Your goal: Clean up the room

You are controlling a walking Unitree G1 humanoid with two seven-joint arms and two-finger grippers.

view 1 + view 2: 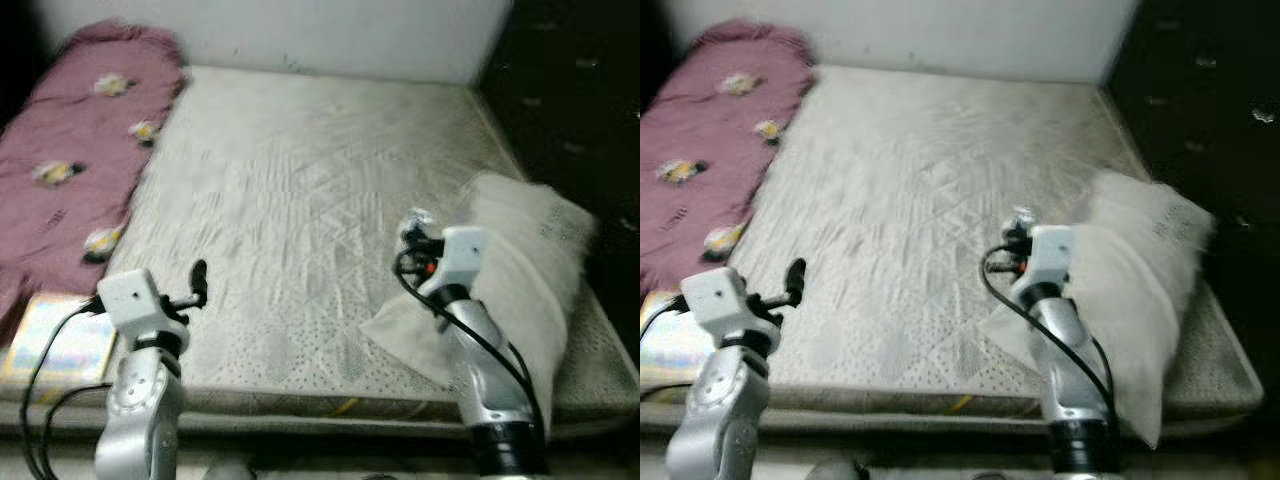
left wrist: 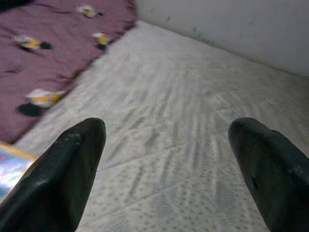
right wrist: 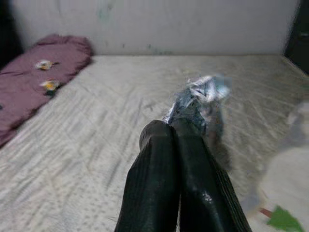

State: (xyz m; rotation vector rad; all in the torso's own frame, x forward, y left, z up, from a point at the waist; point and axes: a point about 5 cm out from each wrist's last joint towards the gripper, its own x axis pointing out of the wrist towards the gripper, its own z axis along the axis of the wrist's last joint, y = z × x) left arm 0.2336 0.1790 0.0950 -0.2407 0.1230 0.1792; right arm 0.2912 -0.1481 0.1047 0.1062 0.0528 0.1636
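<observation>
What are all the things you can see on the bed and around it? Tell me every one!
mattress: one, pale grey, middle.
blanket: one, maroon with small yellow and white patches, along the mattress's left side.
pillow: one, white, right side of the mattress.
crumpled wrapper: one, shiny silver, pinched in the right gripper.
flat colourful item: one, near left corner, too blurred to name.
wall: white, behind the mattress.
left gripper: fingers apart, over the mattress.
right gripper: shut on the wrapper.
</observation>
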